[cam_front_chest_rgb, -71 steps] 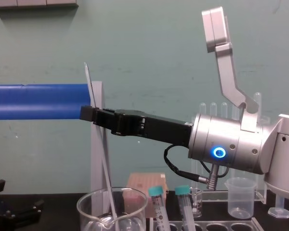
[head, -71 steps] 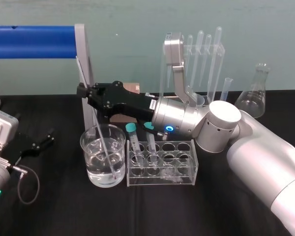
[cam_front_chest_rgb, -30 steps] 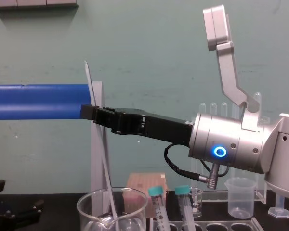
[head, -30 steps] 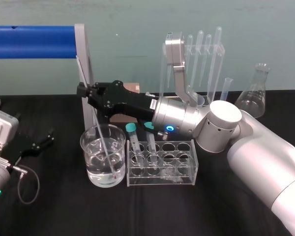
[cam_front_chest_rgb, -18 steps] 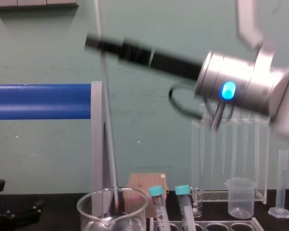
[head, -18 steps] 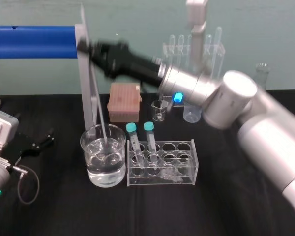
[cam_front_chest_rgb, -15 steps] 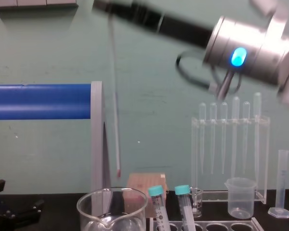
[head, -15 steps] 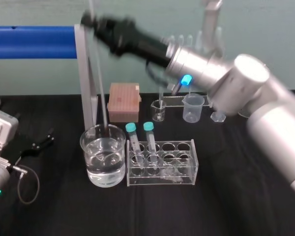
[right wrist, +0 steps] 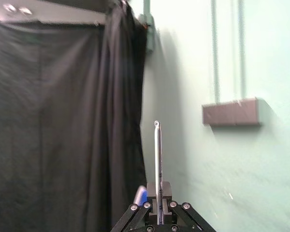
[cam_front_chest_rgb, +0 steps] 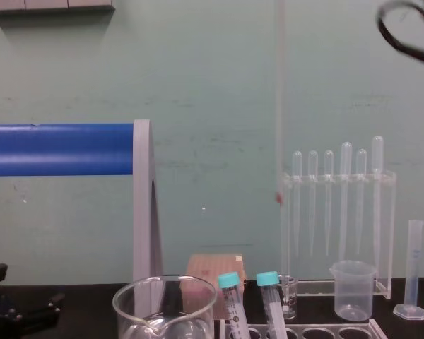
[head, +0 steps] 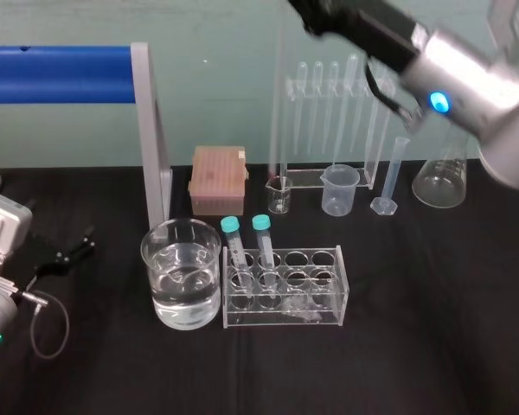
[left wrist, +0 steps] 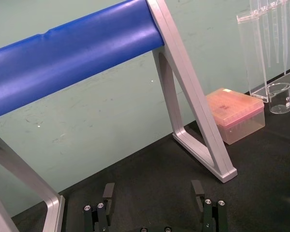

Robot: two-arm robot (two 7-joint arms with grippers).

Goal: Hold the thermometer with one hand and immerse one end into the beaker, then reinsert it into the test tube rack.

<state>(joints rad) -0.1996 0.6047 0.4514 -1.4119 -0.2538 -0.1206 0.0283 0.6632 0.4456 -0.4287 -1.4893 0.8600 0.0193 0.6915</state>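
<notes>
Chest view first: the thermometer (cam_front_chest_rgb: 279,106) no longer stands in the beaker (cam_front_chest_rgb: 162,300). A second ago its red tip was down in the water; now it hangs upright, well above the test tube rack (cam_front_chest_rgb: 318,332), with the tip higher than the rack's capped tubes and a little to their right. I judge the dip finished, so only the return to the rack is left.

The right tool (right wrist: 158,212) is clamped on the rod near its upper end, and a short length of glass sticks up past the fingers. Seen from the head camera, that arm reaches in high above the rack. The thermometer (head: 281,104) lines up roughly over the rack's (head: 324,303) middle holes, though you cannot tell how far behind the rack it really hangs.

Watch the surroundings. Two teal-capped tubes (head: 232,238) fill holes at the rack's left end, so aim for a free hole to their right. The pipette stand (head: 337,112), a small glass beaker (head: 278,197) and a plastic beaker (head: 340,188) stand just behind the rack. The rod is long and may swing, so descend slowly.

The left tool (left wrist: 153,193) is held still above the worktop (head: 398,363) with its fingers spread, well to the rack's left beyond the beaker.
</notes>
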